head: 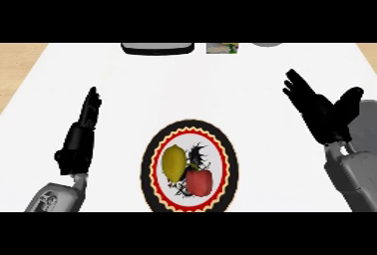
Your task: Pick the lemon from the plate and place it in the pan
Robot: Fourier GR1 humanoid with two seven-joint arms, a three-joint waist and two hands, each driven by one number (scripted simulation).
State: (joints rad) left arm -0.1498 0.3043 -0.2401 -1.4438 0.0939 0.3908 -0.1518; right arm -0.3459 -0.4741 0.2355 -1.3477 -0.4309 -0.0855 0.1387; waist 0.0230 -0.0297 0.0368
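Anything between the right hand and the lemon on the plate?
Nothing visible. The right hand is open, up and right of the plate, with bare counter between. The lemon lies on the plate's left half; a red pepper sits close beside it on the hand's side and may crowd a low approach.

The round plate with a scalloped red, yellow and black rim (151, 172) sits on the white counter top (191, 84), near its front edge and between the two hands. The yellow lemon (174, 162) lies on the plate's left half. The red bell pepper (199, 182) lies on the plate, touching the lemon's lower right side. The black left hand (80, 139) is left of the plate. The black right hand (320, 109) is right of the plate and farther back. The dark rounded pan (157, 48) is at the counter's right side, partly hidden behind the right hand and arm.
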